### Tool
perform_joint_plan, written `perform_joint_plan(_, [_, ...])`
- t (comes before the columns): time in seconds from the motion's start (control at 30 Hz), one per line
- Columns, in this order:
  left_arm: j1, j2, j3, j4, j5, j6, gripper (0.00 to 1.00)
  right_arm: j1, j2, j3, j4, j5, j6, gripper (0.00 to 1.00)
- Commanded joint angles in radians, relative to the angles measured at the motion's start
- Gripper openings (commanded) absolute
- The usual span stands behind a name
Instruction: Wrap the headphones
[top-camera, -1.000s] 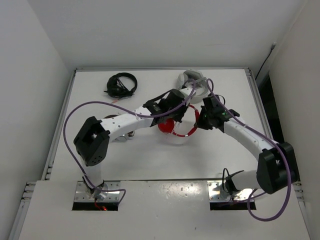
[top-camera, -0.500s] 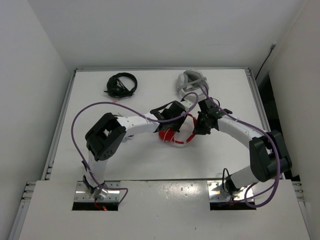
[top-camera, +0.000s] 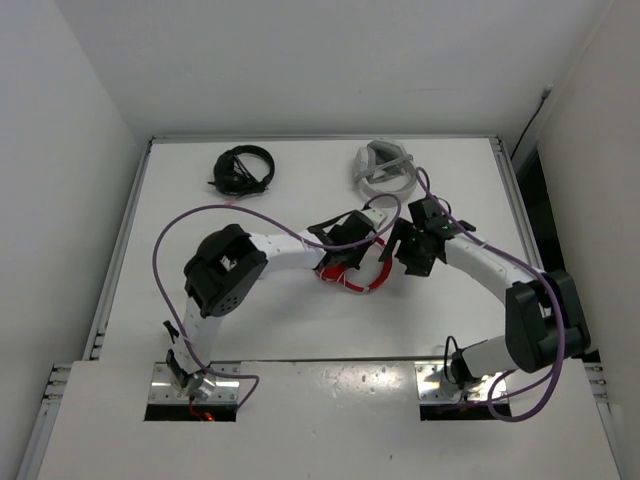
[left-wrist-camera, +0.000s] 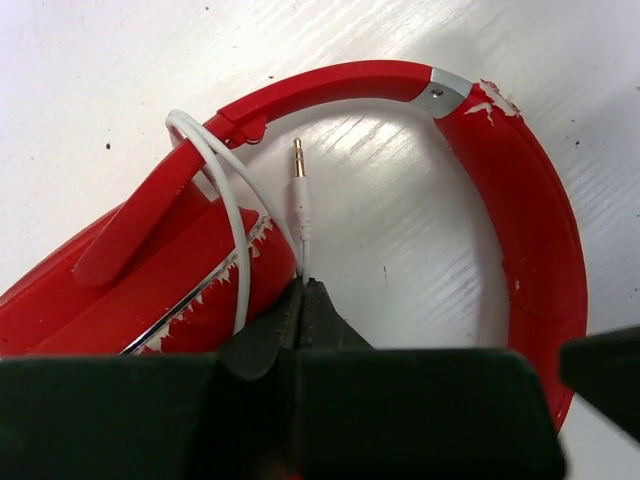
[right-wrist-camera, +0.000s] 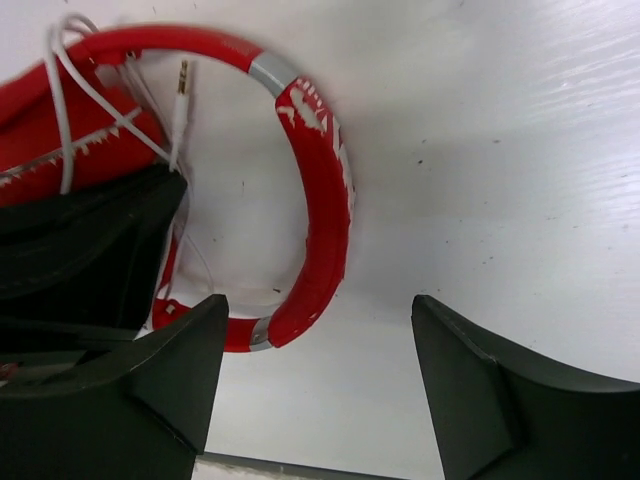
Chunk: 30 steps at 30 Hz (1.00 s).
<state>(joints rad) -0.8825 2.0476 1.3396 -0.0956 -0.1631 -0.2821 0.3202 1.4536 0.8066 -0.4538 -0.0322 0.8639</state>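
- Red headphones (top-camera: 352, 274) lying flat on a white table (top-camera: 200, 230), about mid-table, between the two arm tips.
- Left gripper (left-wrist-camera: 302, 290) clenched on the thin white cable (left-wrist-camera: 236, 230), just behind the gold plug (left-wrist-camera: 298, 160) and beside the earcup (left-wrist-camera: 150, 280).
- Right gripper (right-wrist-camera: 318, 305) released, fingers spread wide above the headband (right-wrist-camera: 325, 190), touching nothing.
- Wrap judged well along: cable looped over the folded earcup and the band's hinge, with only a short tail loose.
- Probably left to do: tucking the plug end in and letting go.
- Compared with a second ago: both grippers lowered toward the table, headphones shifted the same way, grey headset (top-camera: 383, 165) at the far edge no longer partly covered by the left arm.
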Motion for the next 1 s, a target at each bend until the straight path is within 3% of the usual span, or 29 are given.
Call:
perform_joint_plan(0.0, [-0.009,-0.001,0.009,0.016,-0.024,0.017,0.08,-0.042,-0.056,0.025,-0.005,-0.003,0.003,0.74])
perform_joint_plan(0.03, [-0.018,-0.001,0.019,0.025,-0.004,0.027,0.21,-0.052,-0.067,0.051,-0.005,-0.003,-0.008,0.74])
perform_joint_plan(0.07, [-0.018,-0.018,0.020,0.025,0.011,0.027,0.21,-0.052,-0.076,0.060,-0.017,-0.003,-0.020,0.74])
perform_joint_plan(0.1, [-0.018,-0.027,0.029,0.025,0.011,0.041,0.30,-0.067,-0.076,0.069,-0.026,-0.003,-0.020,0.75])
perform_joint_plan(0.2, [-0.039,-0.072,0.049,0.034,0.011,0.064,0.42,-0.089,-0.085,0.095,-0.039,-0.003,-0.042,0.75])
perform_joint_plan(0.37, [-0.072,-0.159,0.069,0.025,-0.061,0.115,0.50,-0.122,-0.104,0.155,-0.063,-0.003,-0.100,0.75])
perform_joint_plan(0.5, [-0.072,-0.248,0.069,-0.015,-0.142,0.136,0.50,-0.144,-0.131,0.166,-0.074,-0.012,-0.149,0.75])
perform_joint_plan(0.63, [-0.072,-0.369,0.078,-0.015,-0.213,0.156,0.61,-0.182,-0.154,0.166,-0.074,-0.021,-0.184,0.75])
perform_joint_plan(0.67, [-0.058,-0.410,0.092,-0.015,-0.213,0.156,0.70,-0.197,-0.168,0.166,-0.074,-0.021,-0.199,0.75])
perform_joint_plan(0.7, [-0.058,-0.426,0.104,-0.030,-0.223,0.156,0.72,-0.207,-0.180,0.166,-0.074,-0.034,-0.209,0.75])
perform_joint_plan(0.9, [0.115,-0.556,0.156,-0.133,-0.188,0.101,0.78,-0.306,-0.213,0.157,-0.065,-0.107,-0.353,0.78])
perform_joint_plan(0.93, [0.135,-0.575,0.156,-0.150,-0.165,0.101,0.81,-0.326,-0.213,0.166,-0.065,-0.132,-0.383,0.78])
perform_joint_plan(0.97, [0.154,-0.590,0.145,-0.168,-0.153,0.113,0.91,-0.366,-0.222,0.177,-0.084,-0.165,-0.460,0.79])
